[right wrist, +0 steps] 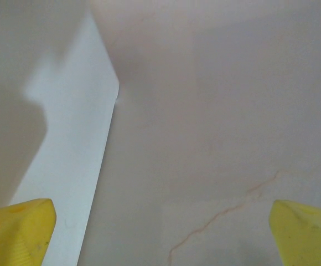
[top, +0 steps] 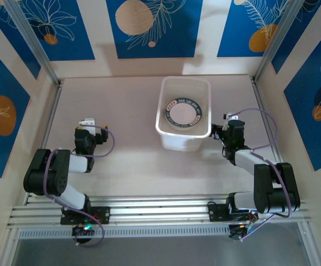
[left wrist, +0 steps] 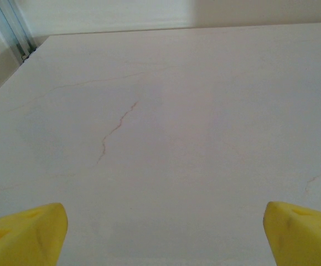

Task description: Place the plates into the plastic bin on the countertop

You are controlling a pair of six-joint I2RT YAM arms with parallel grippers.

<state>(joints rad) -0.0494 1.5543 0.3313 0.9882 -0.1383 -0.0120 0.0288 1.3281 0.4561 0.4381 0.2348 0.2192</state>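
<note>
A plate lies inside the plastic bin (top: 161, 105), centre-right on the countertop (top: 122, 105). The right gripper (top: 231, 118) is just beside the bin's right wall (right wrist: 66, 144), fingers (right wrist: 16, 230) spread wide, holding nothing. The left gripper (left wrist: 163, 233) is well apart to the left, also wide open and empty, over bare counter. An aluminium rail (left wrist: 14, 27) runs along the far-left edge.

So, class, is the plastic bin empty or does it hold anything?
Not empty: a patterned plate lies flat inside the plastic bin. Whether others lie under it, cannot tell.
</note>
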